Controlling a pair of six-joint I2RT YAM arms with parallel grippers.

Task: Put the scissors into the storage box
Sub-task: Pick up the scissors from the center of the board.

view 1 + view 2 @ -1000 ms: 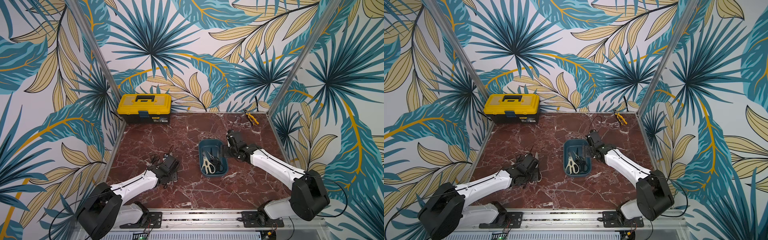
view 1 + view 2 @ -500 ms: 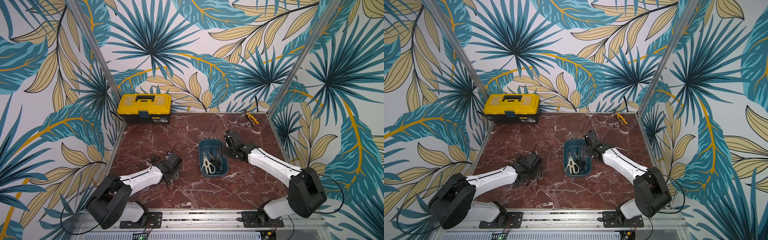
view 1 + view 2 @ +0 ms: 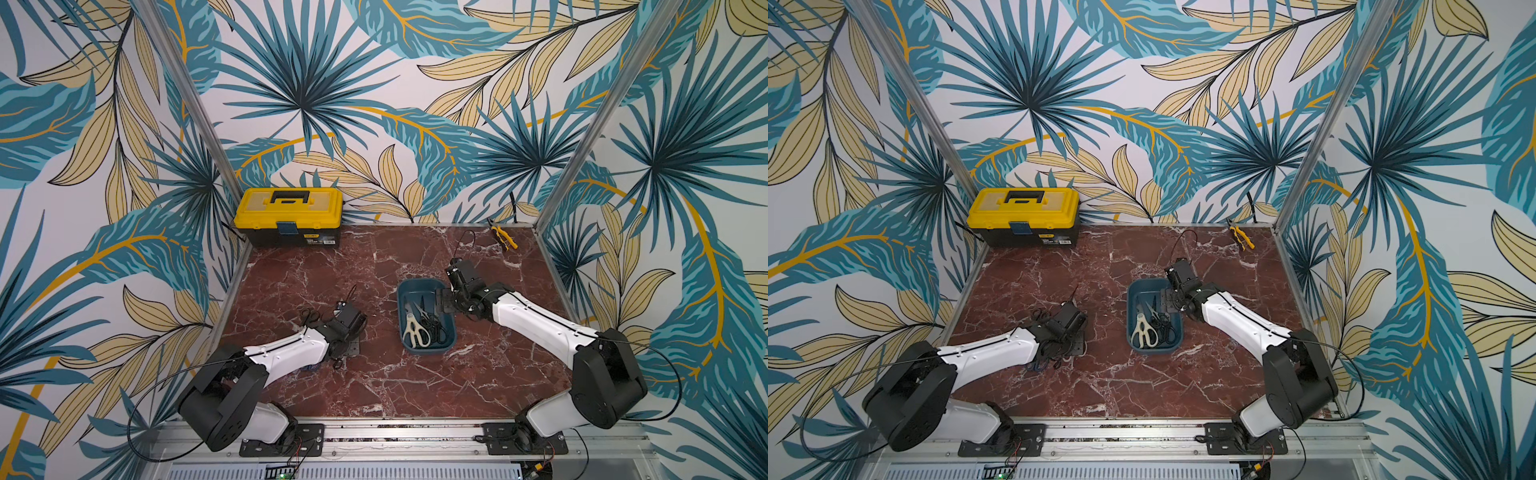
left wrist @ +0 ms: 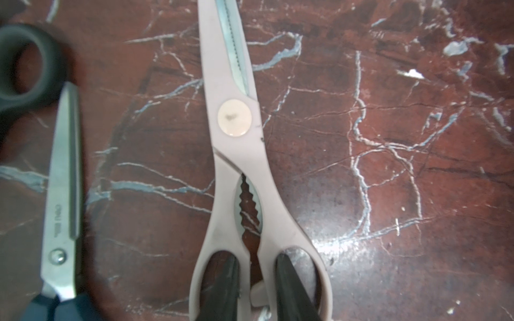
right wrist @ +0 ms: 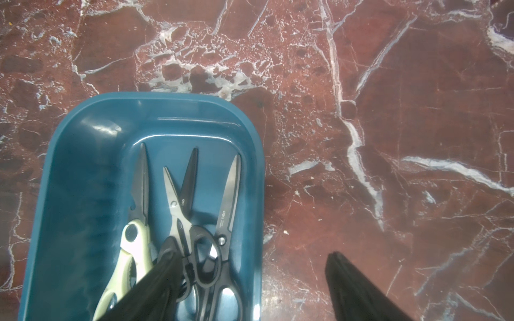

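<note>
Left claw: the left gripper [image 4: 254, 257] is pinching the handle of the pale pink scissors [image 4: 236, 119], one finger [image 4: 222, 286] sitting in each loop and the inner bars squeezed between them.
Pink pair's axis: it's lying flat on the marble table [image 4: 389, 139], blades running straight out ahead of the fingers.
Neighbours: the blue-handled scissors [image 4: 59, 194] are lying just beside it, nearly parallel, with a black handle loop [image 4: 27, 64] peeking in.
Which arm: the left one is looking like the carrier here, since the right is nowhere near this pair.
Way to go: the storage box [image 3: 400, 316] is sitting to the robot's right of that claw, across bare marble, its long side running near to far.
In the box: the cream shears [image 3: 414, 334] and the black-handled pairs [image 5: 208, 264] are lying lengthwise, handles nearer.
Right claw: the right gripper [image 5: 253, 255] is hanging wide apart and empty, straddling the box's rim.
Far back: the yellow toolbox [image 3: 286, 216] and the pliers [image 3: 503, 239] are sitting by the wall.
</note>
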